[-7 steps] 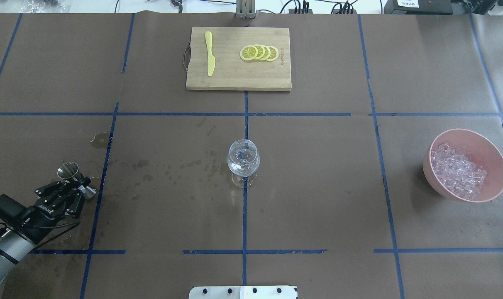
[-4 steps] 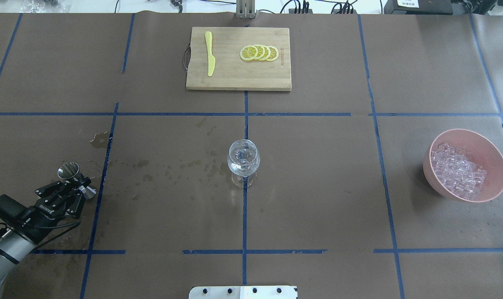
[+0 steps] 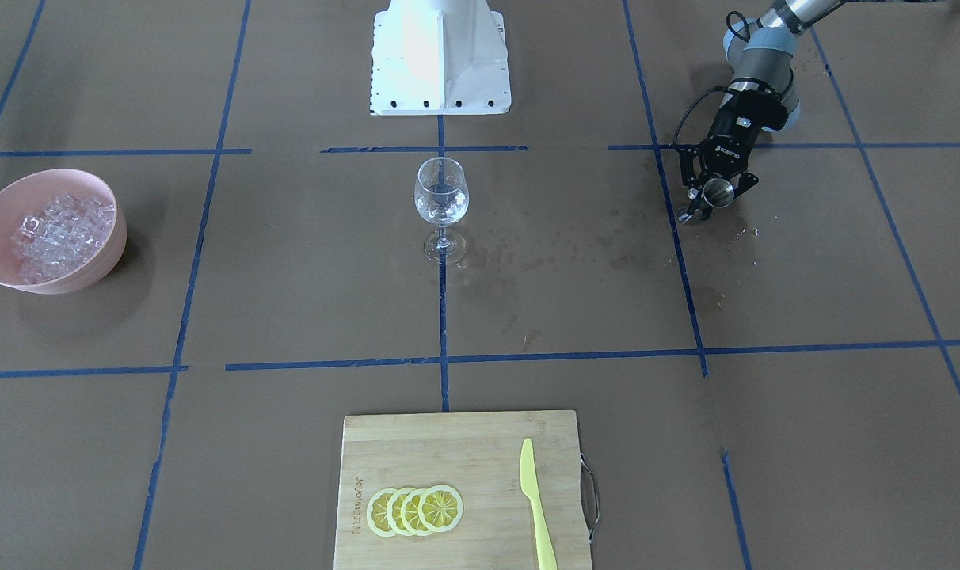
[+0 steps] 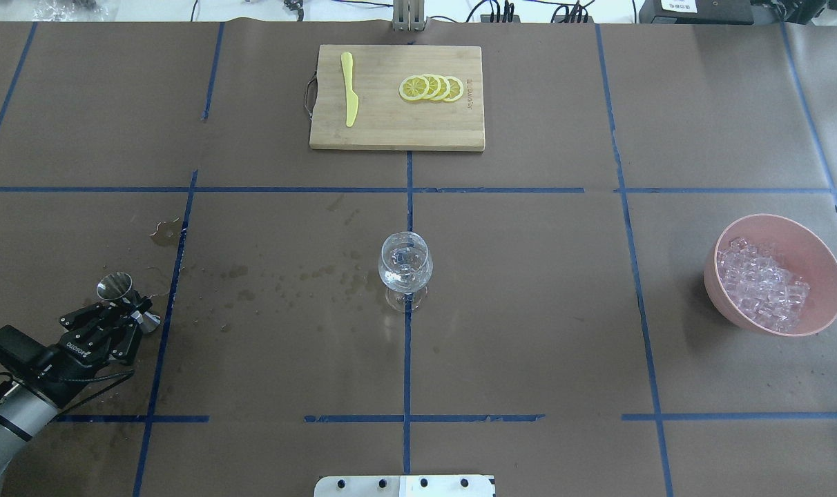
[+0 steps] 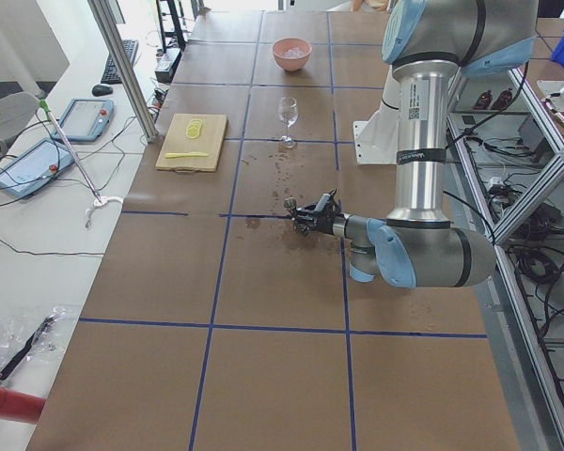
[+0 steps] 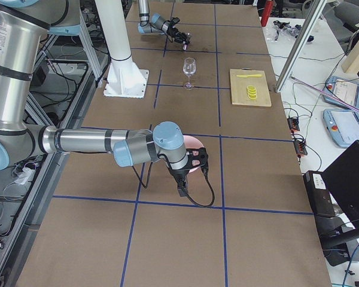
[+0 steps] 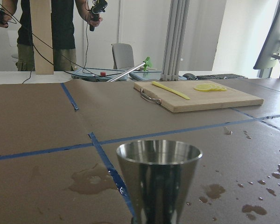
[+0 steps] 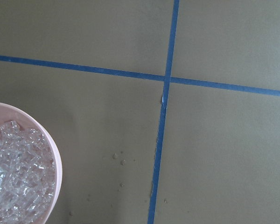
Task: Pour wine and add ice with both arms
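A wine glass (image 4: 405,266) stands at the table's middle with a little clear wine in it; it also shows in the front view (image 3: 441,194). My left gripper (image 4: 134,308) is shut on the waist of an upright steel jigger (image 4: 115,285) at the table's left, low over the table; the jigger stands at the bottom middle of the left wrist view (image 7: 158,177). A pink bowl (image 4: 822,259) holds a heap of ice (image 4: 760,286) at the right. My right gripper (image 6: 198,160) shows only in the exterior right view, by the bowl; it is open. The right wrist view shows the ice (image 8: 14,179).
A bamboo cutting board (image 4: 391,128) at the far side carries a yellow knife (image 4: 349,90) and lemon slices (image 4: 432,88). Wet spots (image 4: 287,283) mark the brown paper between jigger and glass. The white base block (image 3: 440,55) is at the robot's side.
My left gripper and the jigger have not moved. Nothing else has moved either.
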